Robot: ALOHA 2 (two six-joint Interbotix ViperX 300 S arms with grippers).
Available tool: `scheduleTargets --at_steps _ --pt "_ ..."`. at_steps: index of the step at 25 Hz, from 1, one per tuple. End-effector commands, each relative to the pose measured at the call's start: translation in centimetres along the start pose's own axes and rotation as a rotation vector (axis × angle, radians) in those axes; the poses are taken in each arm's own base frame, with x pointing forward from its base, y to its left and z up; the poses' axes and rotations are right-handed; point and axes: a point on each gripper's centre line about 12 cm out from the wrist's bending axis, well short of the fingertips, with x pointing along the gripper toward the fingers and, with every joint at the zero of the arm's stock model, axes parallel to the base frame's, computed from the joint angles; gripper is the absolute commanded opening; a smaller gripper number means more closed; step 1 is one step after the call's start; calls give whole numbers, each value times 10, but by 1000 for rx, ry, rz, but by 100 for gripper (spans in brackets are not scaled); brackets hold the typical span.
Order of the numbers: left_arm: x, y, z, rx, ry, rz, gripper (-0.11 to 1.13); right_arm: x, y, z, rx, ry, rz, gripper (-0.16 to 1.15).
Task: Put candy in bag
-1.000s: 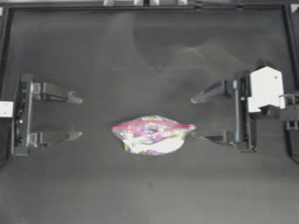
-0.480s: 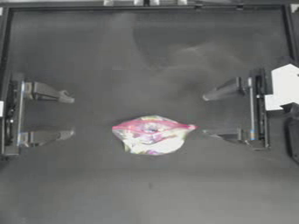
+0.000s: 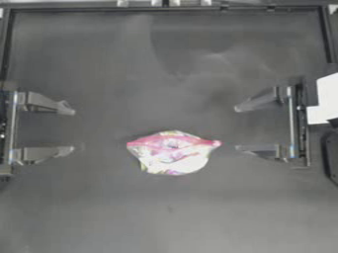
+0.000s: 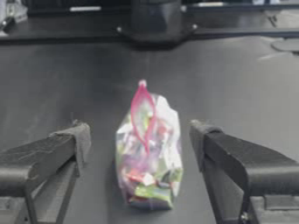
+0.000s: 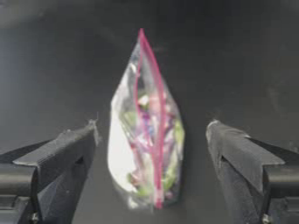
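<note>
Between your left gripper (image 3: 69,129) and your right gripper (image 3: 241,127), both spread wide and holding nothing, the bag (image 3: 172,152) lies flat, probably light, soft and slippery, so you should pinch its pink strip (image 3: 173,143); candy is visible inside the bag.

Dim, soft blur, faint table (image 3: 99,207) glare

bag (image 3: 173,152): thin clear plastic, glossy, crinkled, light glinting off folds; pink plastic strip along top edge; pastel contents showing through film. table (image 3: 165,54): dark, smooth, matt with faint sheen and pale smudges. left gripper (image 3: 71,129) and right gripper (image 3: 239,127): jaws dark matt plastic, slightly rough-looking edges. white smooth block on right arm (image 3: 324,99), plastic-looking.
</note>
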Motion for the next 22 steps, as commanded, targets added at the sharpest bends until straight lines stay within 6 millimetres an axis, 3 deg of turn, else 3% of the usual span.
scheduleTargets --at_steps 1,22 --pt "-3 1 7 2 -21 5 98 -6 -1 6 0 -33 1 102" --pt "-22 5 3 0 -60 24 98 -21 -6 -1 18 -70 -10 102"
